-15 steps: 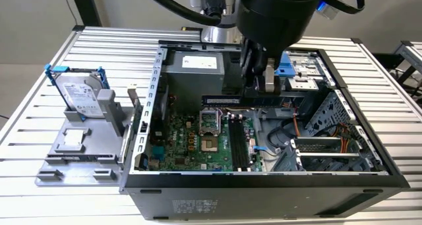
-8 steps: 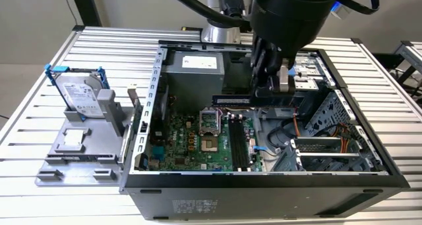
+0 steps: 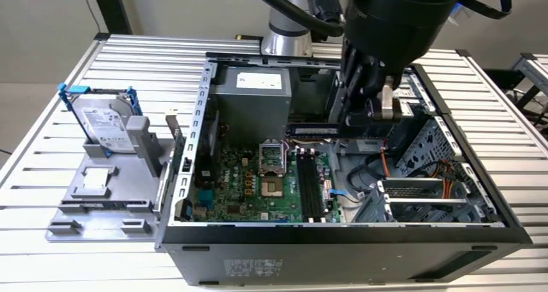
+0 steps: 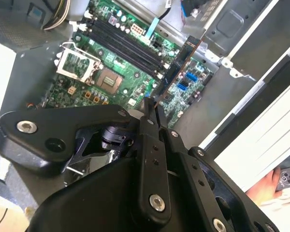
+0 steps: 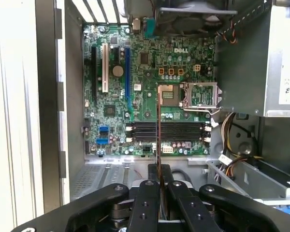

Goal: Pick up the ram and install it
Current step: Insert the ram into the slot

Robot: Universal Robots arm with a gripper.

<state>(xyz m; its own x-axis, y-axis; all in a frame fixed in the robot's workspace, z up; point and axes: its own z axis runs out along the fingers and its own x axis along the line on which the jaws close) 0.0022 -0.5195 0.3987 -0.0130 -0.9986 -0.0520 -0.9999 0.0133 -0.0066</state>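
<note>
Jaws clenched on the middle of the ram (image 3: 312, 131). Stick hung inside the open top of the case (image 3: 342, 244), toward its rear half, above the motherboard (image 3: 248, 183). It was not seated and stood clear of the black slots (image 3: 310, 186) on the case floor. In both wrist views the ram (image 5: 158, 135) (image 4: 180, 65) showed edge-on, reaching out from the jaws over the slots (image 5: 183, 130). Hard drive (image 3: 102, 122) stood upright on a grey fixture (image 3: 94, 202) outside the case, on the exterior view's left. Case sat on the slatted desk (image 3: 34, 176).
</note>
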